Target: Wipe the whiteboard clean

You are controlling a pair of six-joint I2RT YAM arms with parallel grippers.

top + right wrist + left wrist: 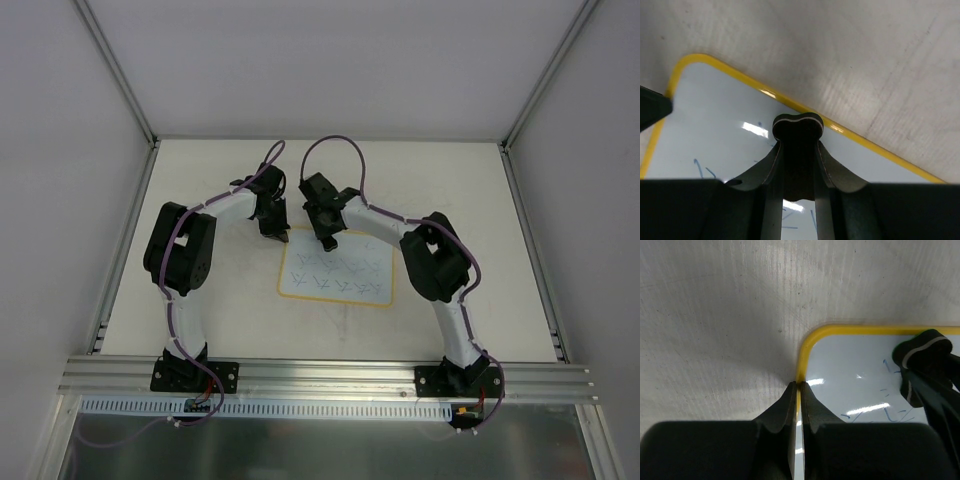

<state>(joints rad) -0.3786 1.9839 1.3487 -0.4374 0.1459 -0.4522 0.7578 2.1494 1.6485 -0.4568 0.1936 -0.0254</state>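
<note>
The whiteboard [337,274], white with a yellow border and blue scribbles, lies flat mid-table. My left gripper [281,237] is shut, its tips pressed on the board's far left corner border [801,371]. My right gripper [328,240] is shut on a small black eraser block [797,129], held over the board's far edge [860,142]. The eraser also shows in the left wrist view [922,354]. Blue marks lie on the board in both wrist views [700,167].
The pale table top [220,190] extends around the board. Metal frame rails [320,375] run along the near edge and the sides. White walls enclose the cell.
</note>
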